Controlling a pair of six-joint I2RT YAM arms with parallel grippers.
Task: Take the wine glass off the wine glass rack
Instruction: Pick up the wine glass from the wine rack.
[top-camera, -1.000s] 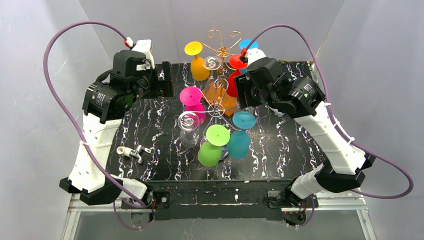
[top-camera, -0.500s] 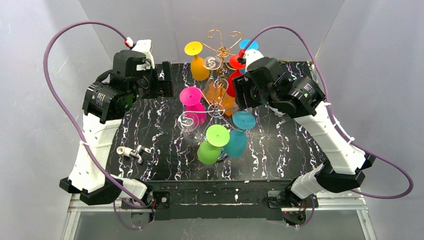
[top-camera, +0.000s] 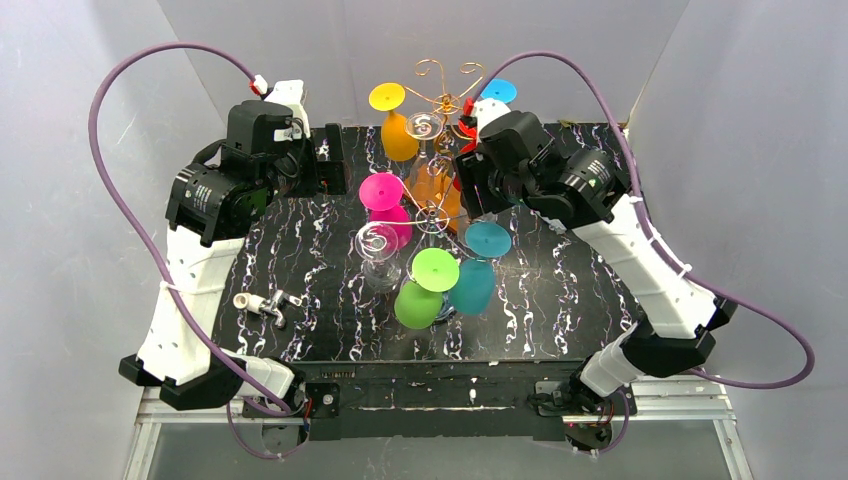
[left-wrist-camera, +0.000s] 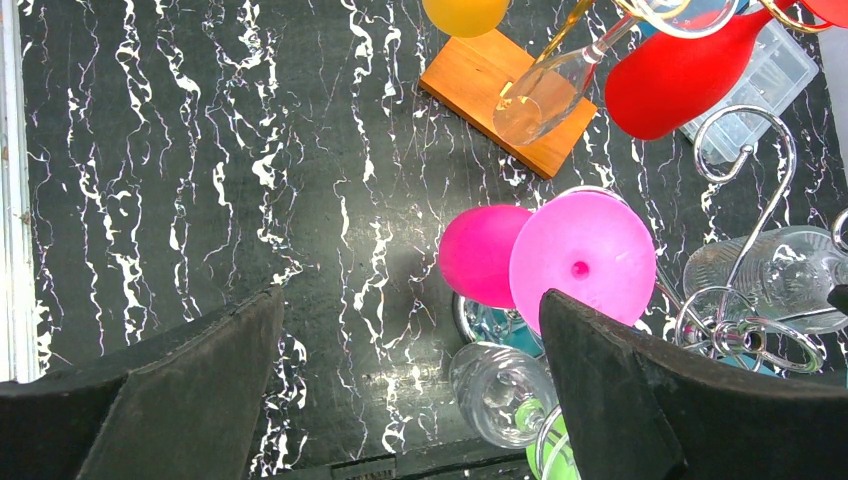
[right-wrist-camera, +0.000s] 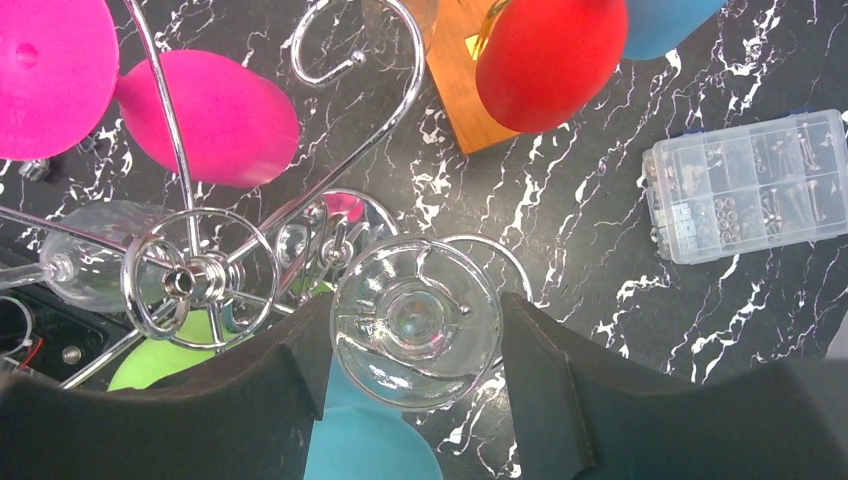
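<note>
While the left gripper (left-wrist-camera: 408, 296) hangs released at ten o'clock over the table (top-camera: 300, 240), the wine glass rack (top-camera: 432, 216) stands at the centre, hung with coloured glasses. At two o'clock from its pole, the right gripper (right-wrist-camera: 413, 306) brackets the round foot of a clear wine glass (right-wrist-camera: 415, 322) hanging on the rack. Its fingers pinch the glass. Working the held glass off the rack seems the step in hand. Next comes sliding the foot clear of its scroll arm.

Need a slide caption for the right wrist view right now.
Right gripper straddles a clear wine glass at the wine glass rack, red glass and pink glass nearby.
</note>
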